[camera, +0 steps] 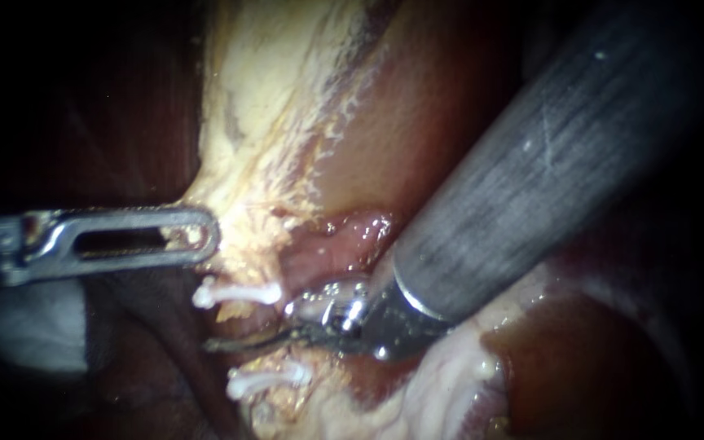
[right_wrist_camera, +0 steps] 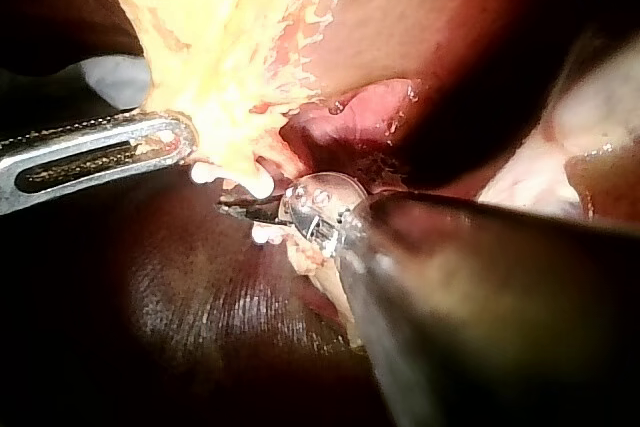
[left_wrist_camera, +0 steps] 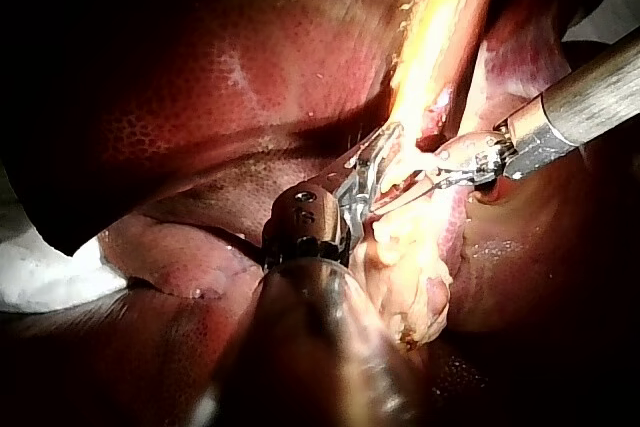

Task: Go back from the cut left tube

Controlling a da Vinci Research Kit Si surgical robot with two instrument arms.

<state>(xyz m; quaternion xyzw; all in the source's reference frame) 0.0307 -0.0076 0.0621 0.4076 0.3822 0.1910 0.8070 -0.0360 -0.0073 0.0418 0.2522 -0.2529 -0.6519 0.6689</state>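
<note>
Where tube [camera: 248, 324] runs between two white clips [camera: 238, 292], right instrument [camera: 222, 345] sits with thin blades lying together in gap between clips. Cut itself not discernible. Left instrument [camera: 205, 236] near upper clip, jaws clamped on yellow tissue [camera: 262, 147]. Liver [left_wrist_camera: 250, 77] behind.

Right instrument's [right_wrist_camera: 240, 208] tip lies between two white clips [right_wrist_camera: 232, 177], left instrument [right_wrist_camera: 180, 139] touching yellow tissue [right_wrist_camera: 215, 57].
</note>
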